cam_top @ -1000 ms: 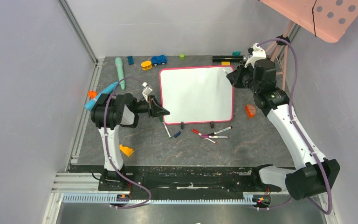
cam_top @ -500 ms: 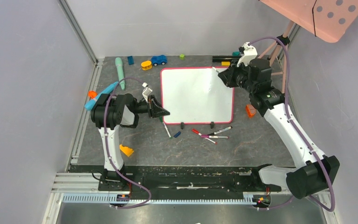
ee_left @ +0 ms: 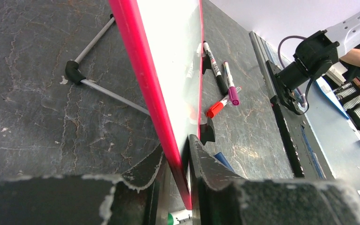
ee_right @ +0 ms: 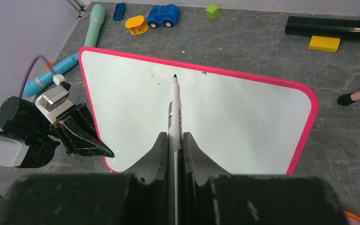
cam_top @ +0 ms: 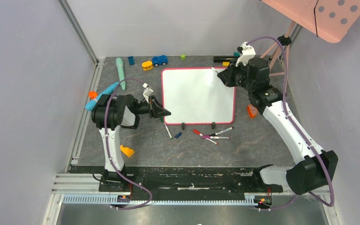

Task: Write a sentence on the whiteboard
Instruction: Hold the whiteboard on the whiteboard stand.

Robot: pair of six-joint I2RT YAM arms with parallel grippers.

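R gripper (ee_right: 173, 138): fingers pinched tight on a marker (ee_right: 174, 110). Its barrel runs straight out btwn them, w/ the tip over the board (ee_right: 225, 117) near its far edge. Whether the tip touches the surface, we can't tell.

L gripper (ee_left: 175, 151): fingers clamped on the board's left frame, one each side of the pink edge, bracing it.

Board sits mid-table btwn the two arms, clip feet on its near edge. Its face is white w/ only a few specks, so no sentence yet.

We judge this as the very start of writing: pen in hand, board steadied, first stroke not made. Next move needs the tip brought to where line one starts and set down lightly. Then small even strokes, while L holds firm so the board doesn't slide.

Spare markers (cam_top: 212, 134) lie just in front of the feet.
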